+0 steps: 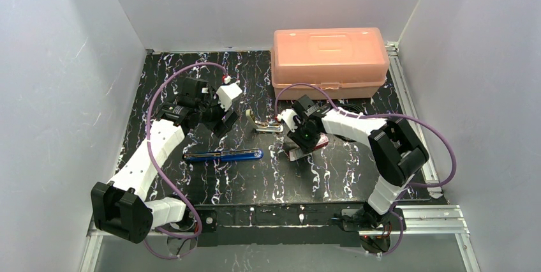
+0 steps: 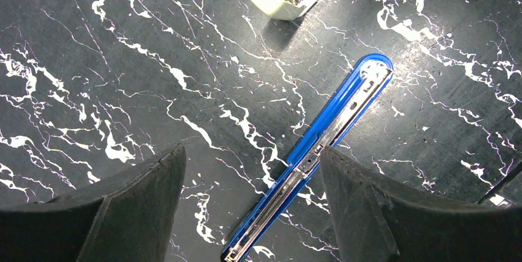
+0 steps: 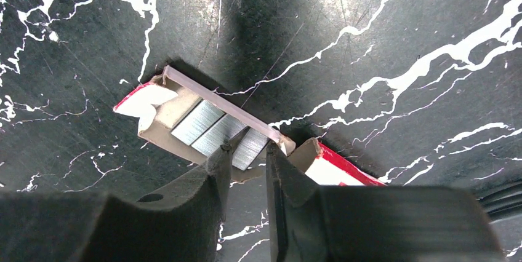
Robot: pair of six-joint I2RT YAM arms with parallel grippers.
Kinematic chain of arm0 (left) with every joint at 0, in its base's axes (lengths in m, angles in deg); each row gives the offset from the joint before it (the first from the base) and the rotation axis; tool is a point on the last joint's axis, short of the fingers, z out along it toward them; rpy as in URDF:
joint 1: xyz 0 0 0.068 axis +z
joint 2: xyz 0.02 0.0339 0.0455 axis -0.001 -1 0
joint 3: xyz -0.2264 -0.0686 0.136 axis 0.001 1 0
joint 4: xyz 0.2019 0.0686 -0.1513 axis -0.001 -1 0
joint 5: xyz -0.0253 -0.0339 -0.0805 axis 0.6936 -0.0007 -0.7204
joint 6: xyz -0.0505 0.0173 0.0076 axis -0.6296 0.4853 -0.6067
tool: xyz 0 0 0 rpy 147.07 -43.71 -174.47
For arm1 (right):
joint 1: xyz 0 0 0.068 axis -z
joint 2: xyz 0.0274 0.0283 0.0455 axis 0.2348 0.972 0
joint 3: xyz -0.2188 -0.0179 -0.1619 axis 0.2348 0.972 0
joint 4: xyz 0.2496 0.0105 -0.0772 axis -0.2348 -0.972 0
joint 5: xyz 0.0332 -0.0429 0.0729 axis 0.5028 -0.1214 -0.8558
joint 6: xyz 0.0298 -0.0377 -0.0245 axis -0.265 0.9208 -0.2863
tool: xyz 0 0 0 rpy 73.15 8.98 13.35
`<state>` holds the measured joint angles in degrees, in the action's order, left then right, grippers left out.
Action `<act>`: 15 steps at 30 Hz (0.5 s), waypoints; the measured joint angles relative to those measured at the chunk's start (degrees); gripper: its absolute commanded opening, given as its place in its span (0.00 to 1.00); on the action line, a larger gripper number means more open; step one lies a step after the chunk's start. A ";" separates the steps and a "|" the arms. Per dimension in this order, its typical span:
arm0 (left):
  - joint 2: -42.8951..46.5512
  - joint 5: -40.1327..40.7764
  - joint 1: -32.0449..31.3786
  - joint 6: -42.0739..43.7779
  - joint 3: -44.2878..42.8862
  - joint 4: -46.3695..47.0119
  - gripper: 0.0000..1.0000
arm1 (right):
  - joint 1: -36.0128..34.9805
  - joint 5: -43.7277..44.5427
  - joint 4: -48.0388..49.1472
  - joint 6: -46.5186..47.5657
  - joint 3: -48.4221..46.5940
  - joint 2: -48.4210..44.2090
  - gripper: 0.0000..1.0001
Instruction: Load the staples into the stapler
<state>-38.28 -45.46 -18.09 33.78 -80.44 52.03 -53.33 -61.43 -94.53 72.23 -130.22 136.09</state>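
The blue stapler lies swung open flat on the black marbled table, its metal magazine channel facing up. My left gripper hovers above its near end, open and empty, seen from above at the gripper. The staples are silvery strips lying side by side in a pale tray slid out of a tiny red box. My right gripper reaches into the tray. Its narrow jaws sit on either side of the end strip, which still rests in the tray.
A small cream stapler-like item lies between the two arms, beyond the blue stapler's tip. A large peach plastic case stands at the back right. White walls enclose the table on three sides. Purple cables loop off both arms.
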 measured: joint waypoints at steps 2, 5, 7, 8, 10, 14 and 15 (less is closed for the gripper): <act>0.00 -0.04 0.00 0.02 0.00 -0.02 0.78 | 0.00 0.22 -0.04 0.00 -0.07 0.00 0.32; 0.00 -0.07 0.00 0.11 0.00 0.00 0.78 | 0.00 0.55 -0.02 0.02 -0.20 0.04 0.31; 0.00 -0.07 0.00 0.20 0.00 0.00 0.78 | 0.00 0.68 -0.07 0.02 -0.22 0.07 0.31; 0.00 -0.07 0.00 0.22 0.00 -0.02 0.78 | 0.00 0.85 -0.09 0.04 -0.26 0.07 0.31; 0.00 -0.07 0.00 0.24 0.00 -0.02 0.78 | 0.00 1.14 -0.13 0.07 -0.31 0.07 0.31; 0.00 -0.07 0.00 0.24 0.00 -0.02 0.78 | 0.00 1.73 -0.15 0.02 -0.31 0.17 0.34; 0.00 -0.09 0.00 0.24 0.00 -0.02 0.78 | 0.00 1.81 -0.13 0.00 -0.31 0.17 0.34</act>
<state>-38.28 -45.55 -18.09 34.02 -80.44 52.01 -53.33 -59.61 -94.66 72.23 -130.53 136.27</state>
